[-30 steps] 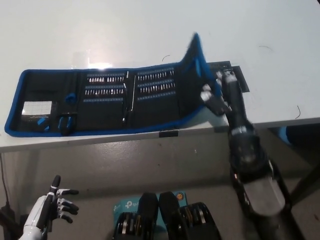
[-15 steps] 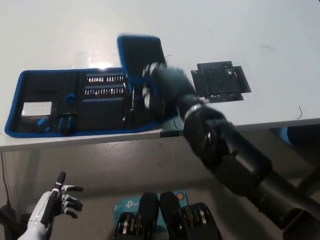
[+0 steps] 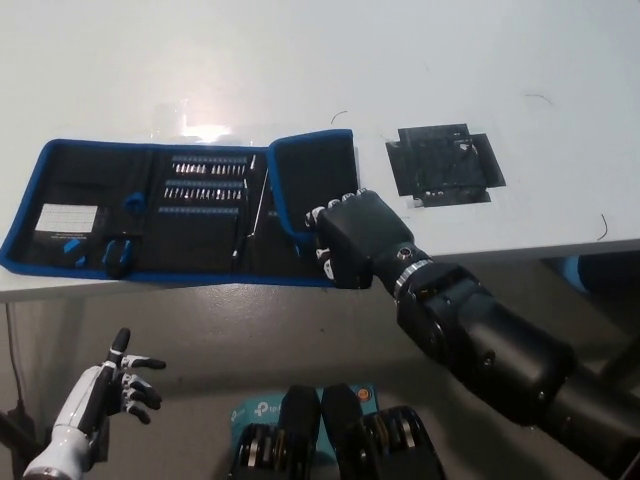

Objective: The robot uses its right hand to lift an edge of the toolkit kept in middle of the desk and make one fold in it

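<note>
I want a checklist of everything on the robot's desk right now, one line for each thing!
Surface: white desk, mostly bare.
Job's things: blue-edged black toolkit lies open; its right flap is folded over.
Clutter: black square patch on the desk, right of the toolkit.
Hands: black right hand rests on the folded flap; grip unclear. White left hand hangs below the desk, open, fingers apart.
Cables: a thin dark one hangs below the desk at far left.
Surroundings: teal box on the floor.

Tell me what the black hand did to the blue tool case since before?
The right hand swung the toolkit's right end flap up and over leftward; now it lies folded flat, the hand resting on it. The left hand stayed low, open; the black patch stayed put.
</note>
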Controlling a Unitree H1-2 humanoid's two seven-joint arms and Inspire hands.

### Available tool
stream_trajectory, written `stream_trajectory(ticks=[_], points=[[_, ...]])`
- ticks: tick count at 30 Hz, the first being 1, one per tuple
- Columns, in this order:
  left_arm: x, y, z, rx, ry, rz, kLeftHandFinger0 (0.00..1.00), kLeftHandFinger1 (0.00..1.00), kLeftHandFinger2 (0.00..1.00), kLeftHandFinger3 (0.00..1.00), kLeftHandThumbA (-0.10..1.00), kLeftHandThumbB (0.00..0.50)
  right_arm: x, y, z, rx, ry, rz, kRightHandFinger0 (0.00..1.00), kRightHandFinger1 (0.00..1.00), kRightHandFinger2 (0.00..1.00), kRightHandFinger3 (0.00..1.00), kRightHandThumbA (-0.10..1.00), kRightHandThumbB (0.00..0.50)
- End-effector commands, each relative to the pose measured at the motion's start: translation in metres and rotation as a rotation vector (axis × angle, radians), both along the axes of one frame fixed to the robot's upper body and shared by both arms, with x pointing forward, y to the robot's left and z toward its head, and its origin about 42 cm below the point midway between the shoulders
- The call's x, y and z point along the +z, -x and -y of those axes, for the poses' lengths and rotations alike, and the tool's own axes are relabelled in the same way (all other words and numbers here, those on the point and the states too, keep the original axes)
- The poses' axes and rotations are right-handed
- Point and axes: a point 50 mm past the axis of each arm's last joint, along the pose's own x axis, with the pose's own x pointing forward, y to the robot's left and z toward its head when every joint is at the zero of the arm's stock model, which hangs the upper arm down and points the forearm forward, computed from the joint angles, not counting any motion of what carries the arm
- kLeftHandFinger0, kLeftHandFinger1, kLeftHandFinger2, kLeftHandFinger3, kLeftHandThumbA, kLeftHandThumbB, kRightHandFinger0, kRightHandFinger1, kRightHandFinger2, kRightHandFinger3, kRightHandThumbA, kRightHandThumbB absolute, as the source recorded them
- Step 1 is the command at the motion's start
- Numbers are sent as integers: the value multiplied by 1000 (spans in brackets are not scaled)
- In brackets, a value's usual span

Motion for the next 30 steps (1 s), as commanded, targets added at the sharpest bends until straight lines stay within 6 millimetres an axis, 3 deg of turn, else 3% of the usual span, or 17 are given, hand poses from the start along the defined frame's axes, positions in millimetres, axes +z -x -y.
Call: stream_trajectory(ticks=[1,2,3,4,5,8,9,13,14,19,23,25,30], points=[[10,-6,-4,-6,-14,36,364,383,303,511,1000,489,-34,7,24,-44,131,-86,119,363,624,1000,155,224],[10,-6,-4,-7,-9,37,365,383,300,512,1000,489,-37,10,23,-55,139,-99,450,731,912,1000,205,221],[9,-6,-4,-6,-8,36,365,382,298,513,1000,500,-38,12,21,-60,143,-115,805,1000,1000,1000,218,233],[9,-6,-3,-8,-7,35,366,381,297,514,1000,495,-39,13,22,-65,141,-127,994,1000,1000,1000,210,260],[9,-6,-2,-7,-8,35,370,384,297,515,1000,490,-42,14,21,-63,132,-141,1000,1000,1000,1000,173,293],[9,-6,-3,-10,-11,33,370,375,292,518,1000,482,-43,16,17,-78,106,-208,1000,1000,1000,1000,150,323],[9,-6,-3,-7,-8,34,365,367,282,506,1000,482,-39,16,13,-91,76,-244,1000,1000,1000,1000,173,368],[9,-3,-4,1,-11,25,365,375,291,531,1000,455,-33,17,6,-125,-9,-319,1000,1000,1000,1000,214,391],[9,-3,-4,3,-13,28,358,372,284,525,1000,478,-29,16,6,-132,-70,-320,1000,1000,1000,1000,220,422],[5,3,-5,6,-11,14,356,388,319,540,1000,489,-20,17,3,-174,-195,-386,1000,1000,1000,1000,296,423],[1,6,-7,4,-2,12,402,406,311,564,1000,487,8,13,3,-187,-324,-440,1000,1000,1000,1000,411,447],[0,7,-7,9,0,9,394,394,291,548,1000,500,18,13,3,-185,-357,-457,1000,1000,1000,1000,417,446],[-1,7,-9,16,-3,4,398,393,305,550,1000,500,58,14,6,-162,-524,-477,1000,1000,1000,1000,509,499]])
